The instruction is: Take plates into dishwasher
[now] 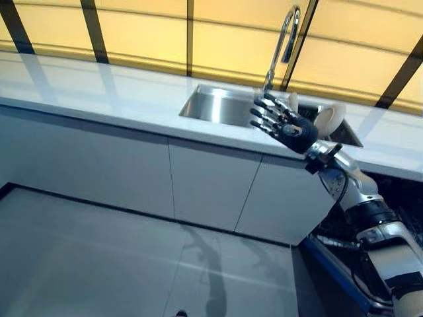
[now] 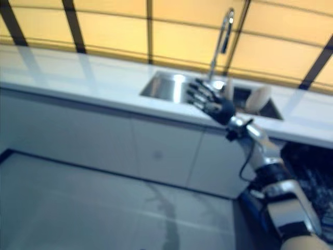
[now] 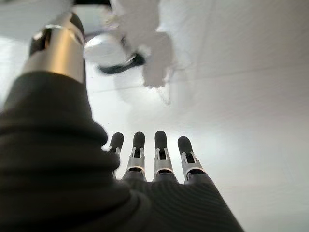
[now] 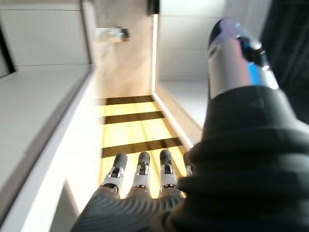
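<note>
Above, the right hand (image 1: 285, 124) — fingers spread wide, holding nothing — hangs over the stainless-steel sink's (image 1: 211, 105) front edge; just behind it stand pale round plates (image 1: 329, 119). Left hand (image 3: 154, 159) — fingers straight, empty.

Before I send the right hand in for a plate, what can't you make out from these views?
- Plates in the sink: the right hand covers part of them in both eye views, so no count.
- Dishwasher: cut off by the right edge.
- Left hand: absent from both eye views, so its place is unknown.
</note>
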